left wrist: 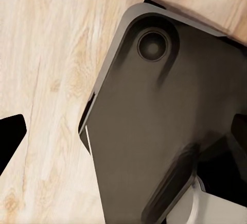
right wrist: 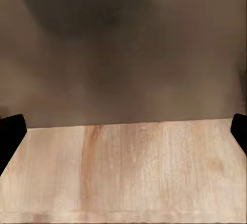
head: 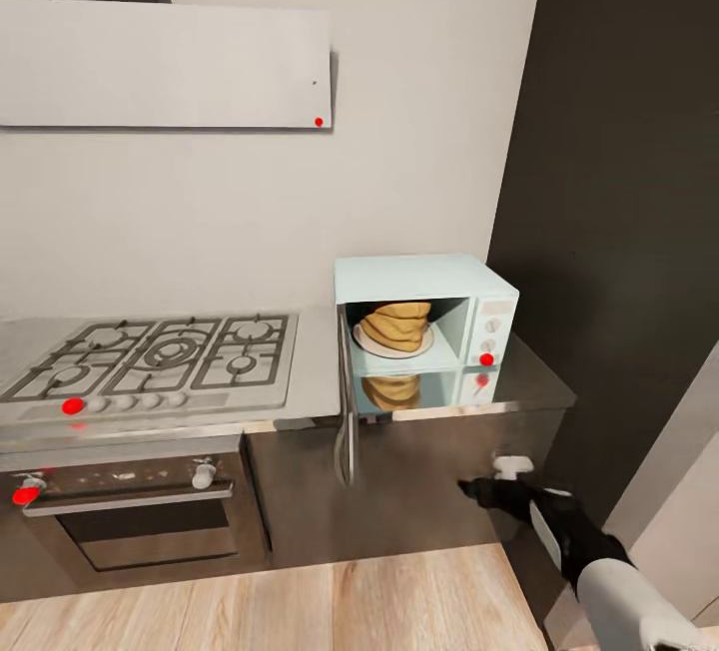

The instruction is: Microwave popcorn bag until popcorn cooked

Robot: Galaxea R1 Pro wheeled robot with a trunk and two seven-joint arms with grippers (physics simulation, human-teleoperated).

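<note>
The right gripper [head: 469,487] is held spread wide, empty, below the countertop [head: 529,386]; the popcorn bag [head: 397,325] is seen in the head view (inside the open microwave [head: 424,277]).

kitchen: gas hob [head: 155,356], oven [head: 130,511], microwave [head: 424,312].

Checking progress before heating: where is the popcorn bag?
In the head view, the popcorn bag sits inside the open microwave, on its plate, right of the hob.
</note>
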